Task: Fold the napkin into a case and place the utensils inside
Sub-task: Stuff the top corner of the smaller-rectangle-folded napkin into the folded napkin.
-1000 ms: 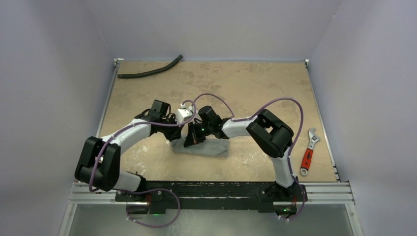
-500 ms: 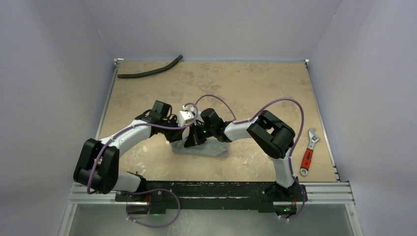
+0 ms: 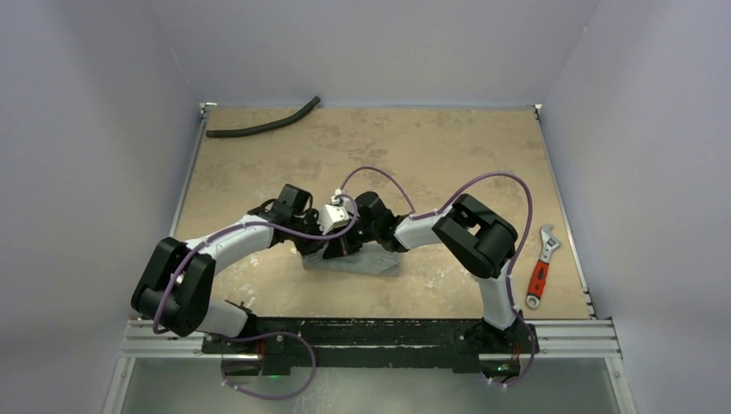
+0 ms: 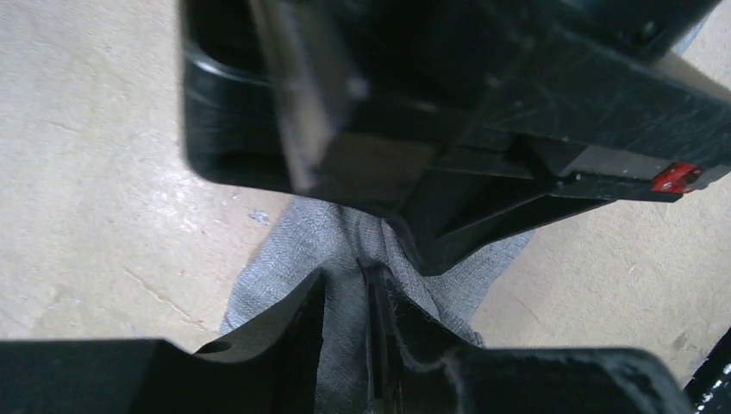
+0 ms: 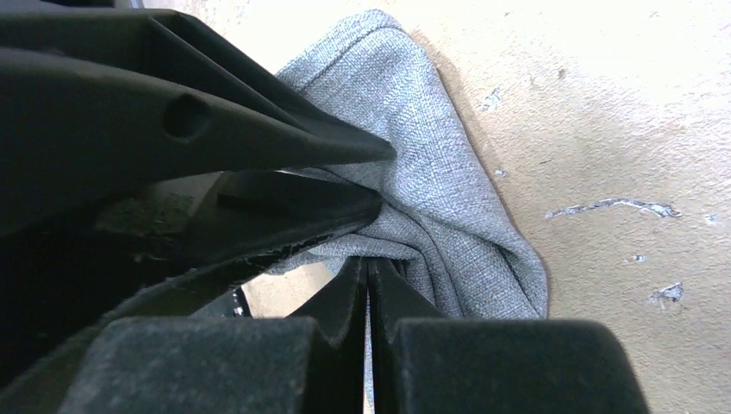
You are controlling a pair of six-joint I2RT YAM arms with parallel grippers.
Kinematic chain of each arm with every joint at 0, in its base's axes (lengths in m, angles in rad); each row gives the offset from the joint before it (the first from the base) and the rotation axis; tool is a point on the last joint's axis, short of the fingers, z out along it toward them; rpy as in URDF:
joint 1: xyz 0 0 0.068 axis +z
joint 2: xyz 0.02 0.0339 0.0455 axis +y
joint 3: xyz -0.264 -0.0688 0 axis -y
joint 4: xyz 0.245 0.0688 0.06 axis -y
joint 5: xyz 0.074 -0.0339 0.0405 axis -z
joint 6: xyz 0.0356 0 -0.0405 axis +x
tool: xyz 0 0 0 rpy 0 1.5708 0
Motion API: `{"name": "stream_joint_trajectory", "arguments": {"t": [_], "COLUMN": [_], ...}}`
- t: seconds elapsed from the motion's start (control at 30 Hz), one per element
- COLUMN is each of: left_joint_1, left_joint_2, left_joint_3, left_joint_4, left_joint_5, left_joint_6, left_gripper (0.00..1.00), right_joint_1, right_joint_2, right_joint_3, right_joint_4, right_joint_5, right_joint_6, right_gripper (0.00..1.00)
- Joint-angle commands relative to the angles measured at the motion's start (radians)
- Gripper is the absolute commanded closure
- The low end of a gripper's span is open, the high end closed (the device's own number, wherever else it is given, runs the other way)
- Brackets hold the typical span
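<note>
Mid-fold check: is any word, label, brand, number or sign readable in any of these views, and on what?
No text can be read in any view.
wrench: any marking on the red handle is too small to read.
napkin: plain grey weave, no tag or print showing.
small red tab, left wrist view: blurred, no lettering legible.
</note>
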Motion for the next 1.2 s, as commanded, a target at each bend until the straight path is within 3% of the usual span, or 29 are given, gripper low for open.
{"name": "stream_joint_trajectory", "arguments": {"t": [0.0, 0.13, 0.37, 0.43, 0.5, 0.7, 0.83, 1.17], "left_joint_1": [-0.017, -0.032, -0.036, -0.035, -0.035, -0.033, -0.027, -0.024], "left_joint_2": [0.015, 0.030, 0.051, 0.060, 0.059, 0.027, -0.014, -0.082], "left_joint_3": [-0.025, -0.027, -0.033, -0.034, -0.031, 0.024, 0.041, 0.064], "left_joint_4": [0.001, 0.005, 0.105, 0.105, 0.098, 0.041, 0.018, -0.007], "left_joint_5": [-0.037, -0.083, -0.212, -0.193, -0.173, -0.154, -0.117, -0.099], "left_joint_6": [0.037, 0.058, 0.045, 0.044, 0.033, -0.065, -0.138, -0.168], "left_gripper": [0.74, 0.66, 0.74, 0.83, 0.99, 1.00, 1.00, 1.00], "right_joint_1": [0.005, 0.000, 0.001, 0.000, 0.000, -0.008, -0.016, -0.018], "right_joint_2": [0.017, 0.023, 0.030, 0.035, 0.036, 0.028, 0.013, 0.025], "right_joint_3": [-0.060, -0.067, -0.080, -0.085, -0.092, -0.106, -0.113, -0.100], "right_joint_4": [-0.161, -0.132, -0.111, -0.108, -0.106, -0.109, -0.114, -0.202], "right_joint_5": [0.035, 0.017, -0.002, -0.005, -0.007, 0.005, 0.023, 0.057], "right_joint_6": [-0.044, -0.028, -0.022, -0.017, -0.014, 0.001, 0.007, -0.039], "right_gripper": [1.00, 1.00, 1.00, 1.00, 1.00, 1.00, 0.94, 0.98]}}
